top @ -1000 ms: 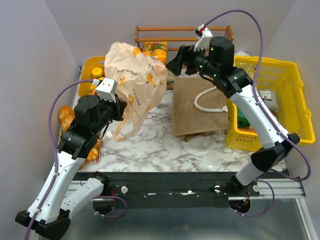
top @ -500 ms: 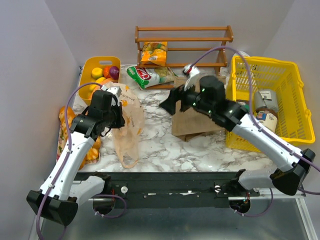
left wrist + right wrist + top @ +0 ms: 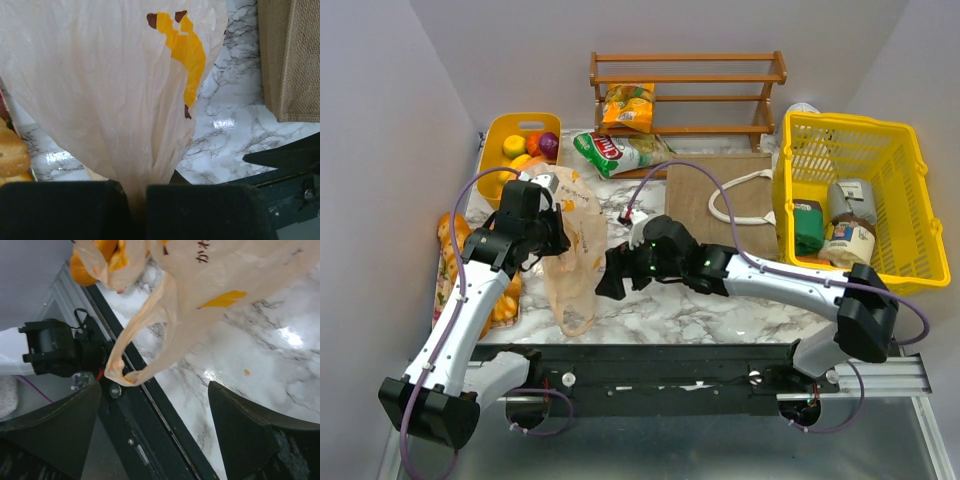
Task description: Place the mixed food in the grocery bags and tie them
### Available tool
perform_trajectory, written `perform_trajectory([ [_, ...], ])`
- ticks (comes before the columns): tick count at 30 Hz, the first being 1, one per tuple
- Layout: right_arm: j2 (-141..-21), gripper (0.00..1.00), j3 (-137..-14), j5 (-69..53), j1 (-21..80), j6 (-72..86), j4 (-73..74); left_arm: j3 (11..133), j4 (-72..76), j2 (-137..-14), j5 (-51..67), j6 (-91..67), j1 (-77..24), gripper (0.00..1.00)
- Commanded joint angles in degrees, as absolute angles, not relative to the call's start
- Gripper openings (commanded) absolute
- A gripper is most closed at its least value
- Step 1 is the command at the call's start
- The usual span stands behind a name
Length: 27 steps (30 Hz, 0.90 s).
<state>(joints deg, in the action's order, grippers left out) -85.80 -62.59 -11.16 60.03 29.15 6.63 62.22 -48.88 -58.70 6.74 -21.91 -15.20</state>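
Note:
The peach plastic carrier bag (image 3: 578,275) hangs limp over the marble top at front left, its loop handle (image 3: 125,367) dangling by the front rail. My left gripper (image 3: 553,236) is shut on a gathered part of the bag (image 3: 115,90), pinched between its pads (image 3: 200,210). My right gripper (image 3: 610,282) is open and empty just right of the bag (image 3: 225,275); its fingers (image 3: 245,435) stand wide apart beside the handle. The tan jute tote (image 3: 715,195) lies flat at the back centre with its white handle showing. A green snack packet with a red logo (image 3: 615,152) lies by the shelf.
A wooden shelf (image 3: 690,75) at the back holds a yellow packet (image 3: 628,105). A yellow tub of fruit (image 3: 525,140) stands at back left, with bread rolls (image 3: 448,250) along the left edge. The yellow mesh basket (image 3: 900,160) at right holds jars and a dark green pack. The black front rail (image 3: 150,410) lies below.
My right arm has swung from the back, above the tote, down to the table middle beside the bag. The bag has dropped from a raised, puffed shape to hanging limp in my left gripper.

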Motion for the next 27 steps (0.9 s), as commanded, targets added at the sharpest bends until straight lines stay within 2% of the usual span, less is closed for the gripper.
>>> perform_trajectory([
  [1, -91.66, 0.94, -64.6, -13.54, 61.96, 34.71, -1.66, 61.08, -46.41, -58.01, 8.35, -22.58, -14.59, 0.0],
  [12, -102.74, 0.86, -66.97, -11.69, 63.81, 42.18, -2.2, 61.26, -45.0, -58.01, 8.35, -21.62, -13.8, 0.0],
  [14, -103.97, 0.82, -67.06, -12.65, 63.9, 42.54, -2.2, 61.44, -44.91, -57.83, 8.09, -21.45, -13.62, 0.0],
  [18, -105.82, 0.69, -69.17, -15.46, 63.9, 41.84, -1.58, 61.17, -43.95, -57.48, 7.56, -21.53, -13.1, 0.0],
  [20, -106.26, 0.57, -69.17, -16.26, 63.9, 41.92, -1.49, 61.08, -43.33, -57.31, 7.56, -21.88, -12.75, 0.0],
  [24, -103.99, 0.2, -68.21, -15.92, 63.9, 40.52, -0.97, 60.99, -42.19, -56.25, 7.65, -22.76, -12.39, 0.0],
  [25, -103.1, 0.09, -68.03, -15.21, 63.9, 39.82, -0.18, 61.17, -42.1, -56.08, 7.82, -22.85, -12.31, 0.0],
  [27, -100.65, 0.01, -68.03, -12.15, 63.81, 36.92, 5.42, 62.22, -42.8, -55.72, 8.0, -22.5, -12.22, 0.0],
])
